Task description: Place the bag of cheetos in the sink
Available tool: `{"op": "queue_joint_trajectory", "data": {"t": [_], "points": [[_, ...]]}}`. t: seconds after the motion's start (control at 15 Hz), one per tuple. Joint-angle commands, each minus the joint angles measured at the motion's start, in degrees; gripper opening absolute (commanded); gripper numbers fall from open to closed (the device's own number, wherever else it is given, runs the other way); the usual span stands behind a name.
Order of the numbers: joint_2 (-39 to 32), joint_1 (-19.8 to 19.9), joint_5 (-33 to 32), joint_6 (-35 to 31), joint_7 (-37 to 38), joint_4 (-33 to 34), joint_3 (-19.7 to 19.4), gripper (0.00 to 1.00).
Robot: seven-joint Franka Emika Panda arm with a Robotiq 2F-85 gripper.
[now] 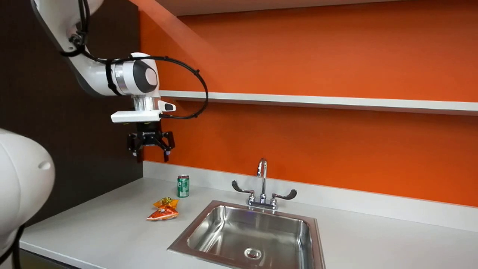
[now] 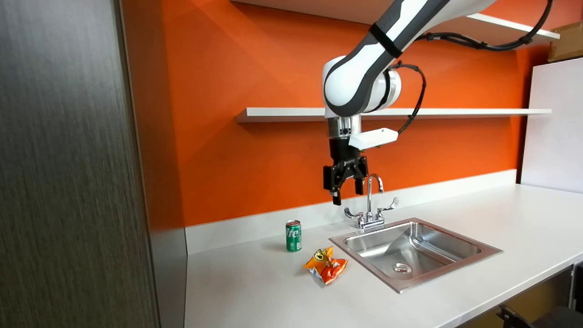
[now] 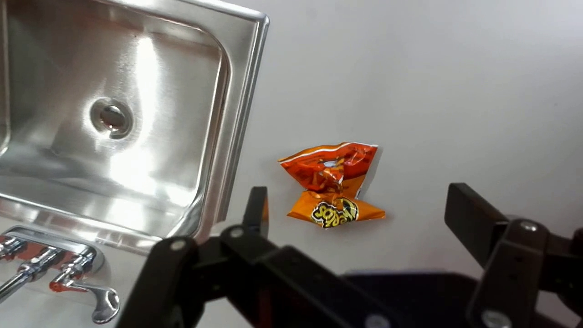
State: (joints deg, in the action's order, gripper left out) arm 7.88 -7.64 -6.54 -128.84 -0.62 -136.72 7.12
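Note:
The bag of cheetos (image 1: 163, 213) is orange-red, crinkled and pinched at its middle. It lies on the counter beside the sink in both exterior views (image 2: 331, 269). In the wrist view the bag (image 3: 314, 171) shows whole, its yellow lettering towards the gripper. The stainless-steel sink (image 1: 195, 226) is bare inside; its rim also shows in an exterior view (image 2: 446, 269) and at the upper left of the wrist view (image 3: 241, 82). My gripper (image 1: 152, 157) points down, open and empty, well above the counter (image 2: 348, 195). In the wrist view the bag appears between the spread fingers, well below them.
A green can (image 1: 183, 186) (image 2: 293, 236) stands on the counter behind the bag. The chrome two-handled faucet (image 1: 264, 181) rises behind the sink (image 2: 370, 202). A white shelf (image 1: 317, 100) runs along the orange wall. A dark panel (image 2: 68, 182) bounds one counter end.

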Motion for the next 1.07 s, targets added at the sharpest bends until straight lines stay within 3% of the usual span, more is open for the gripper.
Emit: {"op": "queue_joint_trajectory", "data": {"t": [0.0,0.4,1.0], "points": [[-4.5,0.1,-0.9,-4.9,1.9,0.3,0.7,1.0],[-13.1,0.2,-3.1,-14.7,3.1,2.0,-0.2,1.0],[-22.2,-0.9,-5.5,-18.4,4.4,5.7,-1.8,1.0]]}}
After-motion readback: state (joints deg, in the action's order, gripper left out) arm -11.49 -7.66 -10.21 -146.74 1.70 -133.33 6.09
